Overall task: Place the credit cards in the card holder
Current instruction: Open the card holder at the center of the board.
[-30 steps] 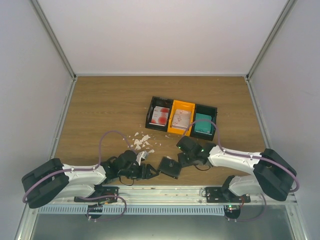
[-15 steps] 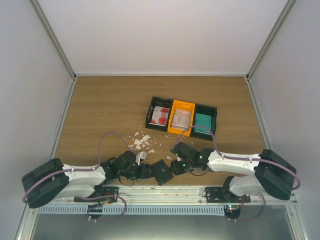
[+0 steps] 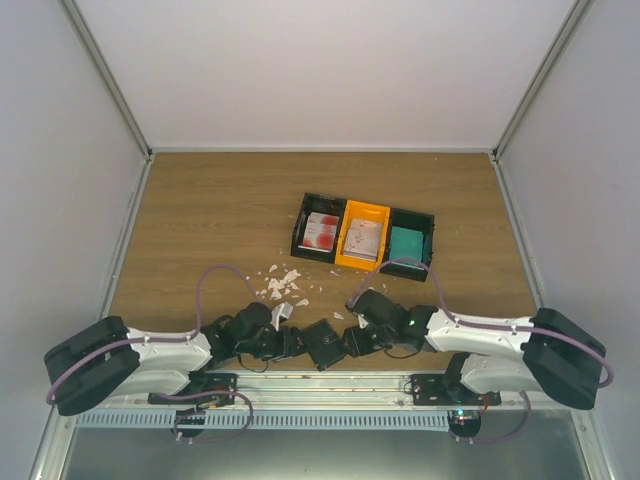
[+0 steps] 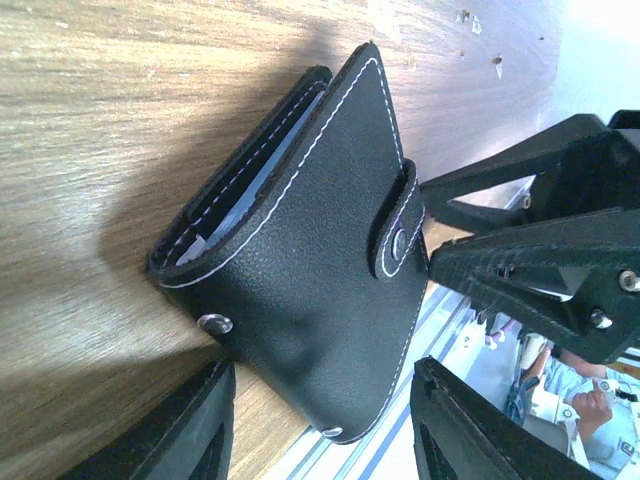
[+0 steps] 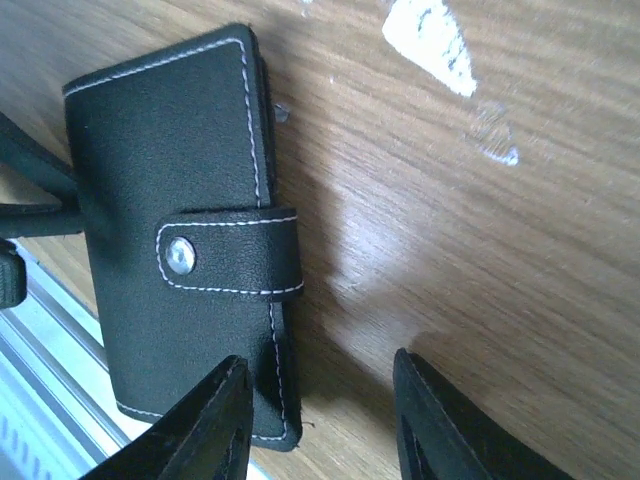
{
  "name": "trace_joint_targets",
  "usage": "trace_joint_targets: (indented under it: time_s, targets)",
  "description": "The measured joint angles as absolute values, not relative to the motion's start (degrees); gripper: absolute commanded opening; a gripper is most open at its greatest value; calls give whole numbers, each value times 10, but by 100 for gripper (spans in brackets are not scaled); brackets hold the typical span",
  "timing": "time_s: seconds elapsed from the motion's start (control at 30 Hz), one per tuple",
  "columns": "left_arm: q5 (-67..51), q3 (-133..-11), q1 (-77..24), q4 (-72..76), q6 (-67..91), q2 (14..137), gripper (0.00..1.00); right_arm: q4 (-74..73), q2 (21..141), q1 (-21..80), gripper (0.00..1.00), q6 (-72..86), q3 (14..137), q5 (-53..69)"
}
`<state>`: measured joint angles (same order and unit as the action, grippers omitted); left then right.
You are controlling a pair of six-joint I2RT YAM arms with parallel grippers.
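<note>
The card holder [image 3: 324, 343] is a black stitched case with a snapped strap, lying near the table's front edge between both grippers. My left gripper [image 3: 297, 343] is open; in the left wrist view the holder [image 4: 310, 250] has its near corner between the spread fingers [image 4: 320, 432]. My right gripper [image 3: 352, 340] is open on the holder's other side; in the right wrist view the holder [image 5: 170, 180] lies beside the left finger [image 5: 205, 430]. The credit cards sit in the bins: red-and-white [image 3: 322, 231], pinkish-grey [image 3: 363, 237], teal [image 3: 405, 245].
Three joined open bins, black [image 3: 303, 232], orange [image 3: 366, 211] and black [image 3: 430, 240], stand mid-table. Small white scraps [image 3: 282, 284] lie behind the left gripper; one shows in the right wrist view [image 5: 430, 40]. The metal rail [image 3: 330, 385] runs just in front of the holder.
My right gripper has moved left and nearer, up to the card holder. The holder has shifted left against the left gripper. The left arm has barely moved.
</note>
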<state>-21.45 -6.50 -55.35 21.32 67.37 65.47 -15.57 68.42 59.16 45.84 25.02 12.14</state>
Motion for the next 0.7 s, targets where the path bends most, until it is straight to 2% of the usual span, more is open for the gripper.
trace_joint_targets:
  time_s: [0.13, 0.37, 0.7]
  targets:
    - [-216, -65, -554, 227, 675, 665, 51, -121, 712, 592, 26, 461, 248, 142]
    - [-218, -65, -554, 243, 675, 677, 52, -83, 761, 592, 16, 468, 263, 150]
    - [-227, -65, -554, 284, 675, 708, 52, -69, 790, 592, 11, 473, 278, 163]
